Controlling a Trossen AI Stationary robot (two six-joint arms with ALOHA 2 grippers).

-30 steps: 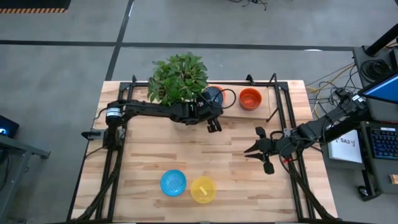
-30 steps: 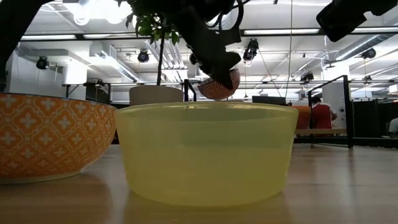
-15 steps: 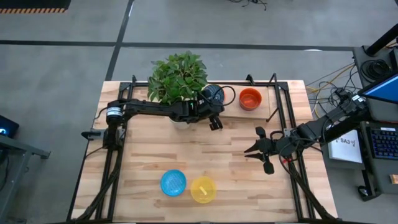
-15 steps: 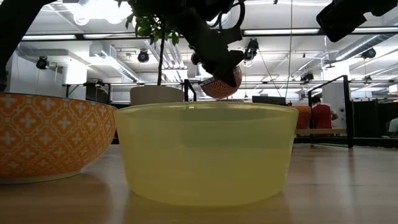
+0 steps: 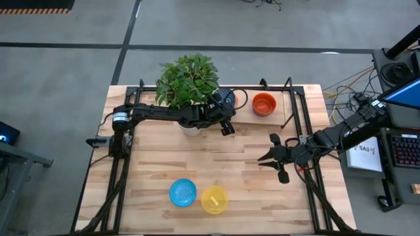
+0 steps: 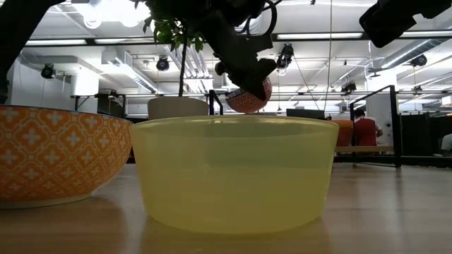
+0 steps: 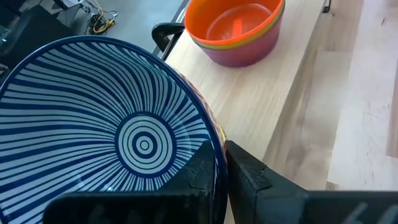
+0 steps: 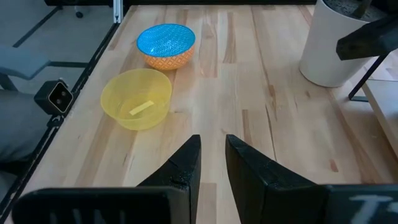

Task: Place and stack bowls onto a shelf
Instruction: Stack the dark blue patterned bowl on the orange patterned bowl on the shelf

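Left gripper (image 7: 214, 165) clamped on rim of striped bowl (image 7: 106, 137), glossy blue-white radial lines, held above shelf (image 7: 273, 93), pale smooth plank. Orange bowl stack (image 5: 264, 103) on shelf, right of plant (image 5: 188, 80). White pot (image 8: 333, 46) smooth. Translucent yellow bowl (image 8: 137, 98), patterned orange bowl (image 8: 166, 45) on table, well apart from shelf. Right gripper (image 8: 211, 163) idle, fingers slightly apart, empty. No readable writing.

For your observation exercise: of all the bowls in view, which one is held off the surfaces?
The blue-and-white striped bowl, pinched at its rim by the left end effector above the shelf. The others rest on wood.
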